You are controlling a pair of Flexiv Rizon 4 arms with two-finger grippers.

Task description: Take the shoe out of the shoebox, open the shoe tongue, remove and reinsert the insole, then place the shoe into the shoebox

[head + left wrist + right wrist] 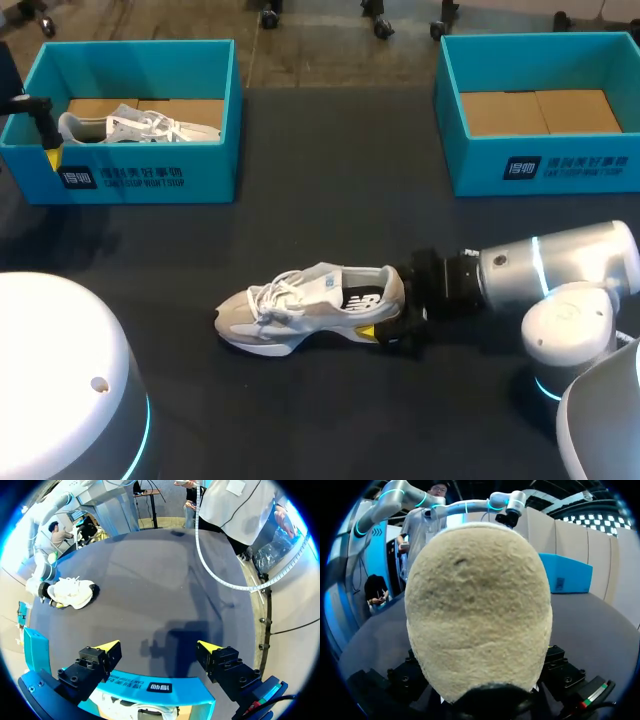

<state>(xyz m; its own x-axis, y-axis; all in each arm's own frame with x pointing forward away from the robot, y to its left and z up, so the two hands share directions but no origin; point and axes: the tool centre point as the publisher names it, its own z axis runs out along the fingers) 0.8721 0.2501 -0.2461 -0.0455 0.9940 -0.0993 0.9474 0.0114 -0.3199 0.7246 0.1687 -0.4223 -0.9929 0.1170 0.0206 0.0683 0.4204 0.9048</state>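
The shoe (310, 305) is stood upright on the tabletop (340, 190), its heel clamped by the right tool (388, 312). The left tool (159, 646) is held with fingers apart over the left shoebox (150, 178), in which a second shoe (140, 127) is seen.

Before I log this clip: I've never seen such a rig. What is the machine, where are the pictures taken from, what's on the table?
This is a two-armed robot at a dark table. The wide picture looks down from above and behind; each round one comes from a camera on an arm's wrist. Two teal shoeboxes stand at the far side: the left shoebox holds a pale shoe, the right shoebox only its cardboard floor. A second shoe lies on the table nearer the robot. The right gripper is at its heel, which fills the right wrist view; whether it grips cannot be seen. The left gripper hangs open over the left shoebox's wall, holding nothing.
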